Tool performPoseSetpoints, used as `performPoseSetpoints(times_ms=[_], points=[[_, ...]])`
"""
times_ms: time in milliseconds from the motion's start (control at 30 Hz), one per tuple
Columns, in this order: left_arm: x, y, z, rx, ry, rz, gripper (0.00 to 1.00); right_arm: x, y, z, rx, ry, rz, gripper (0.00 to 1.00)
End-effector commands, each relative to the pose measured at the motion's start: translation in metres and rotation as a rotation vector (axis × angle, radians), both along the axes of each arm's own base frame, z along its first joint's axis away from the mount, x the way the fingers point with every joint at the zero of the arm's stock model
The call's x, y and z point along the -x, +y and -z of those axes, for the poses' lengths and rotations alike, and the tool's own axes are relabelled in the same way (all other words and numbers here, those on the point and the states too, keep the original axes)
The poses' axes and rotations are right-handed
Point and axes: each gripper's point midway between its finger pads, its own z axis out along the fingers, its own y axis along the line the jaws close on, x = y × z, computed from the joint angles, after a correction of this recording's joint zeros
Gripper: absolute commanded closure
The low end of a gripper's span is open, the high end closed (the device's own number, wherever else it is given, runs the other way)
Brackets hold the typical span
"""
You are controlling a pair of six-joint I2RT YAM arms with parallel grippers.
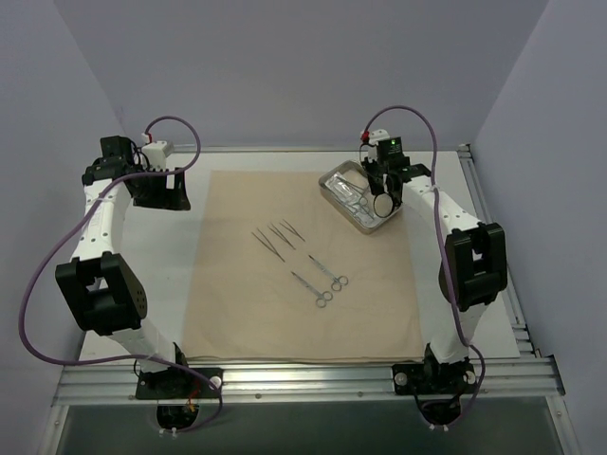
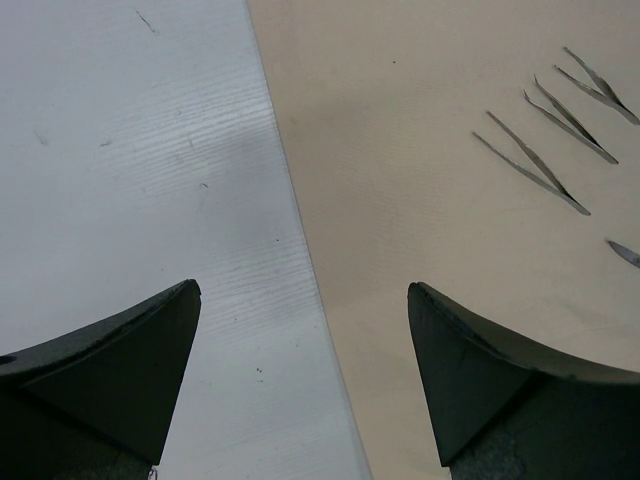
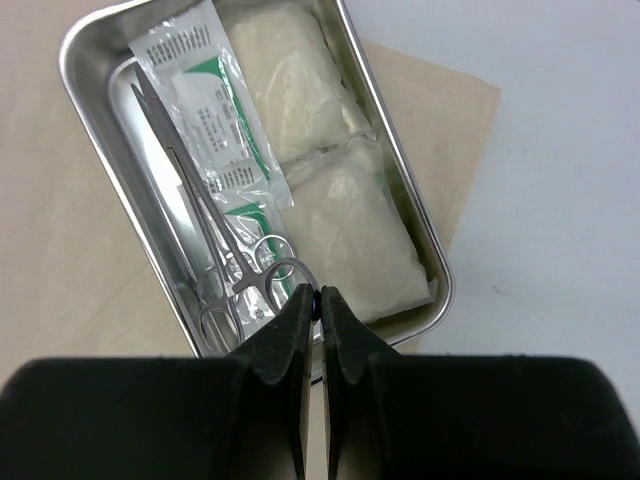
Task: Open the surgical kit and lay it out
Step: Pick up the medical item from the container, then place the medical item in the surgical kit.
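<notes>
The right tool (image 3: pixel 318 300) has its two dark fingers nearly closed, with a thin gap. The tips sit right against a ring handle of the clamps in the tray (image 3: pixel 175 160). Whether the thin wire ring is pinched between them cannot be told. These clamps lie lengthwise along the tray's left side, slim and silvery, with their loops towards the tool.

Beside them, two clear packets (image 3: pixel 205 110) with green stripes and fine print partly overlap the clamp shafts. Two soft, off-white gauze pads (image 3: pixel 355 220) fill the right half, end to end.

The steel tray (image 3: pixel 72 60) is a shiny rectangle with rounded corners and a rolled rim. It stands askew on the far right corner of the tan cloth wrap (image 1: pixel 247 303), which lies flat and matte across the white bench (image 3: pixel 560 150).

Near the cloth's middle, three thin metal tweezers (image 1: pixel 283 234) lie side by side. Just nearer are two loose clamps (image 1: pixel 321 282), roughly parallel and well apart from the tray.

The left tool (image 2: pixel 303 287) hangs with its fingers spread wide and grips nothing. It straddles the cloth's left edge, one finger above bare ribbed bench, the other above fabric.
</notes>
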Motion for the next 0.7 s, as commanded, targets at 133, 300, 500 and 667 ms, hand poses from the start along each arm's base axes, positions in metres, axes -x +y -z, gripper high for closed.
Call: performPoseSetpoints(times_ms=[133,300,500,667], points=[[0.0,0.001,-0.027,-0.01,-0.08,0.009,0.06,0.002,0.011,-0.057,-0.211,-0.152,0.009,1.0],[0.003,0.001,-0.028,-0.013,-0.089,0.011,0.06,0.029,0.031,-0.058,-0.367,-0.118,-0.014,1.0],[0.002,-0.002,-0.03,-0.003,-0.102,0.022,0.06,0.083,0.042,-0.027,-0.453,-0.034,0.004,1.0],[0.003,-0.003,-0.03,0.007,-0.098,0.026,0.06,0.127,0.046,0.02,-0.462,0.104,0.046,1.0]])
